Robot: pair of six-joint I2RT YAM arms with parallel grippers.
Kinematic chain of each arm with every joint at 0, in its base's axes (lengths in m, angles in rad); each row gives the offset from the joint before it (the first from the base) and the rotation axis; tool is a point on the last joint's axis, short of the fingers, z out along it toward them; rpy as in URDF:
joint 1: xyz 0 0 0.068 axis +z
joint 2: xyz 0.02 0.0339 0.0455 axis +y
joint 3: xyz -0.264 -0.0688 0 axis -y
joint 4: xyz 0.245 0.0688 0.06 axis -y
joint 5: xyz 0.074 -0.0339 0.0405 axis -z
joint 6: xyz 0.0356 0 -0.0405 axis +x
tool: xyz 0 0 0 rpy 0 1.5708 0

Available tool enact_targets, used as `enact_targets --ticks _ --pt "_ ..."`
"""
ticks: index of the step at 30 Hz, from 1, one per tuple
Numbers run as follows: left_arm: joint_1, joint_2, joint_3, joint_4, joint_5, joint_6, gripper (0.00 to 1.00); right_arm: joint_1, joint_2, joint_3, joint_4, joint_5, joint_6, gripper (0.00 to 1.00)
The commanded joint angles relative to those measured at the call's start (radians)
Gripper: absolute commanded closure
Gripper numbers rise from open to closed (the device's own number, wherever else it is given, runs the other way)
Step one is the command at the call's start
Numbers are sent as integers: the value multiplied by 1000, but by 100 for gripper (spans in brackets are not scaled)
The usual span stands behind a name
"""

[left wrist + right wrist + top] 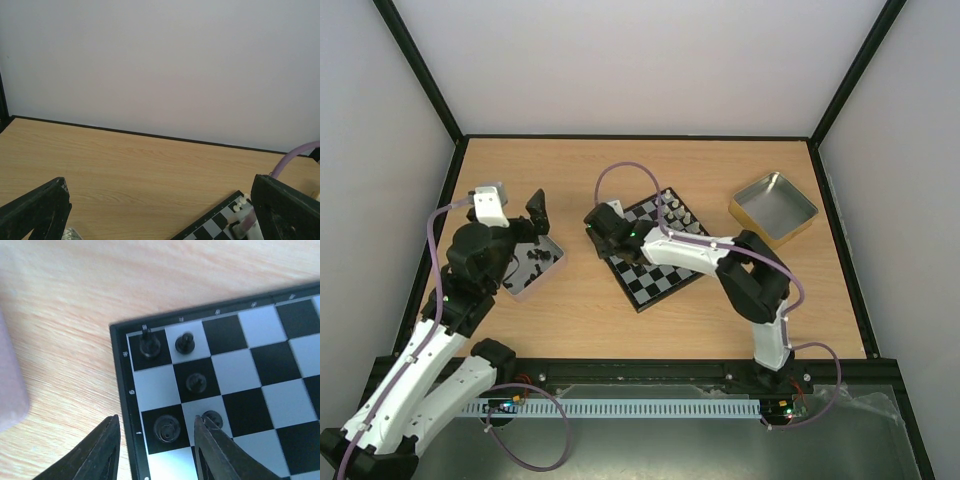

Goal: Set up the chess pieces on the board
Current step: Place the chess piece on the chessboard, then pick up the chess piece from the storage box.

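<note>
The board [660,285] lies tilted in the middle of the table. Silvery-white chess pieces [676,211] stand along its far corner. My right gripper [601,229] hovers over the board's left corner. In the right wrist view its jaws [156,418] are open around a black piece [167,428] that stands on a dark edge square, touching neither finger. Other black pieces [185,343] stand close by near the rim [125,405]. My left gripper [523,222] is wide open and empty above a tin [548,270] with loose black pieces [530,262]. The board's corner [215,227] shows in the left wrist view.
An empty gold-coloured tin [773,208] sits at the back right. Walls with black frame edges close the table on three sides. The right arm's purple cable [620,170] loops above the board.
</note>
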Motion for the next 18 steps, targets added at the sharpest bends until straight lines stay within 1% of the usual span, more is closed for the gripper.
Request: enact_targets --ticks 1,6,10,12,14,16,18 --pt "6 27 3 9 27 -26 0 -2 -147 -9 13 44 54 59" --pt "10 131 39 -90 58 -102 0 -27 -266 -92 61 61 112 57" --pt "41 221 39 -187 73 -227 1 -59 -350 -179 97 40 140 56" --pt "94 282 40 -241 112 -302 9 -77 -376 -215 105 18 173 57" --pt "171 338 38 -284 184 -370 21 -88 -395 -244 111 4 182 58" --pt "248 398 29 -309 272 -401 32 -98 -413 -270 118 -6 189 59" --pt "308 457 9 -317 324 -416 39 -105 -427 -294 124 -17 195 60"
